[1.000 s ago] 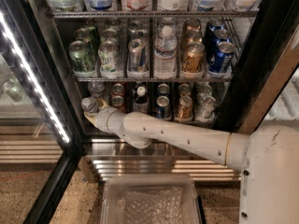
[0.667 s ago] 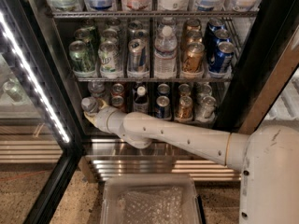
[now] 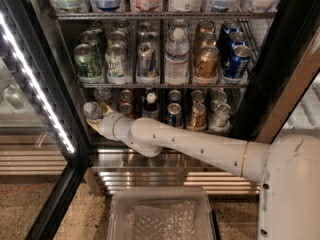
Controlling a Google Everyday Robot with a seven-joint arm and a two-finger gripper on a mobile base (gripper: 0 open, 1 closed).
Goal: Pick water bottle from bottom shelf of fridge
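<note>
Item: water bottle, small, clear plastic, pale round cap. It stands at the far left end of the bottom shelf of the fridge.

My gripper is right at the bottle. Whether my grip has closed on it I cannot tell.

Change over the past second: slight, arm and bottle moved a little. I judge the lift has just begun.

Neighbours: glossy metal cans and a dark bottle on the wire rack.

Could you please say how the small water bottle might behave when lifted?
The water bottle, with the pincer at it, left of the cans, is clear plastic: probably dents if squeezed. Small, so likely light. Its round body might roll.
</note>
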